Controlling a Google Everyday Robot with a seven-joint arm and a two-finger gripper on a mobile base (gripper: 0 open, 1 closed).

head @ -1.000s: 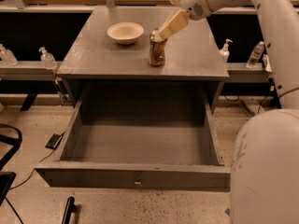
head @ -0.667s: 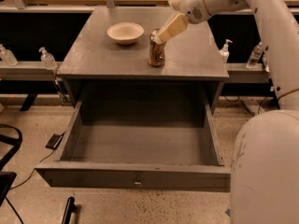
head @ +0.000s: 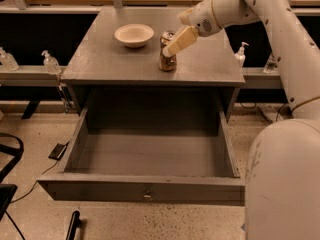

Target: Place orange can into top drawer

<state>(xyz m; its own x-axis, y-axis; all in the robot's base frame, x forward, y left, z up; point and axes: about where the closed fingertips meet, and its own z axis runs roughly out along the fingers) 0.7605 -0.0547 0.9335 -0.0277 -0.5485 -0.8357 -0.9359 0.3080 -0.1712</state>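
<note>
orange can (head: 167, 63) upright on cabinet (head: 100, 59); print unreadable | pincer (head: 170, 48) seemingly at it

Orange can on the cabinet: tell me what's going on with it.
The robot's gripper is right at the top of the orange can, which stands upright on the cabinet top near the cream bowl. The top drawer below is pulled open, and the can is not yet in it.

Smooth plastic claw (head: 176, 43) by the shiny metal orange can (head: 168, 63); top drawer (head: 140, 189) matt grey.
</note>
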